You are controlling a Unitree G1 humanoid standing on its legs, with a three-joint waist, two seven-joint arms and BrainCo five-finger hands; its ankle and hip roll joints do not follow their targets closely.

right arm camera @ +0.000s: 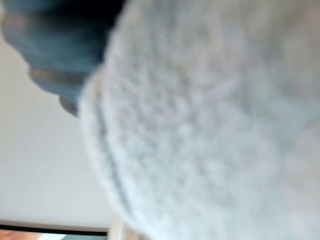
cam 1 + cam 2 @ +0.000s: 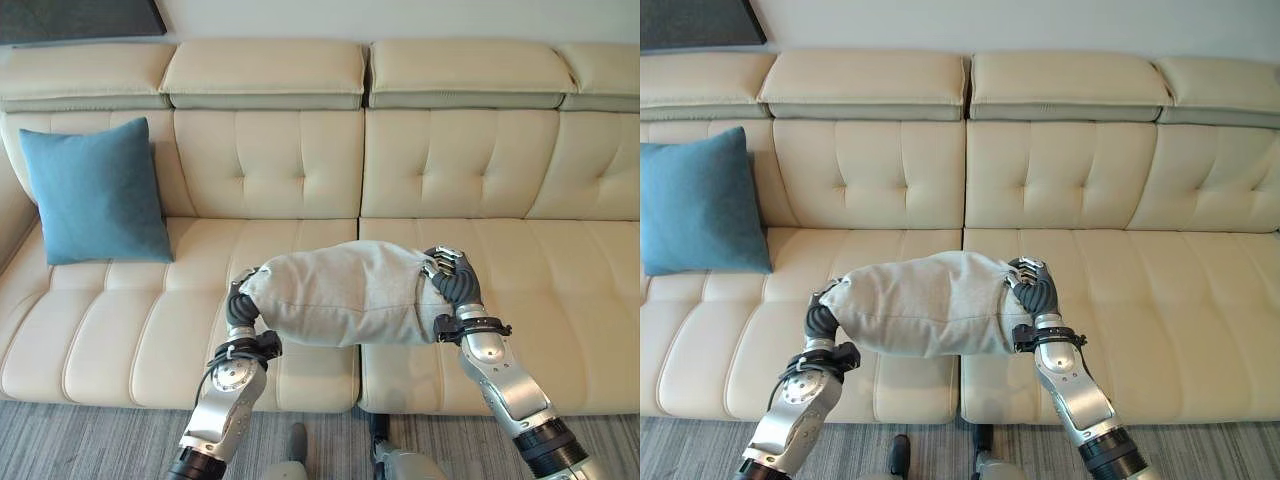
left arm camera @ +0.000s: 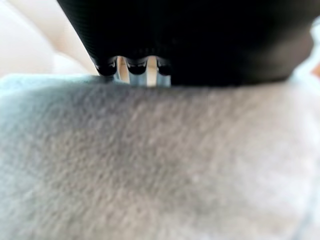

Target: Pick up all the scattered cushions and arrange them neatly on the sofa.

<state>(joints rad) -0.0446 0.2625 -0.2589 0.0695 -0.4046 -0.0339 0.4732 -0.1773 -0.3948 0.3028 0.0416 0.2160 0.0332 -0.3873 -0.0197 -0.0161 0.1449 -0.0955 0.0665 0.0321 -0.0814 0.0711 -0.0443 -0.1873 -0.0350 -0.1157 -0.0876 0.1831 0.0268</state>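
The right hand [image 2: 455,280] is pressed against one end of a grey cushion [image 2: 340,295], its fingers [image 2: 447,259] curled over the cushion's upper edge and gripping the fabric. At the opposite end sits the left hand [image 2: 240,310]; its dark ribbed cover lies against the cushion's side, but its fingertips are hidden behind the fabric, so whether the fingers grip or merely press cannot be told. Between the two hands the grey cushion is held up lengthwise, squeezed so it bulges in the middle, above the front part of the sofa seat and across the seam between two seat sections. In the left wrist view the cushion's coarse grey weave [image 3: 160,165] lies directly against the hand's cover. Beyond the hands stretches the cream sofa [image 2: 300,160] with its tufted back. Well off to the left hand's side, a blue cushion [image 2: 95,190] stands upright on the seat, leaning against the backrest near the sofa's corner.
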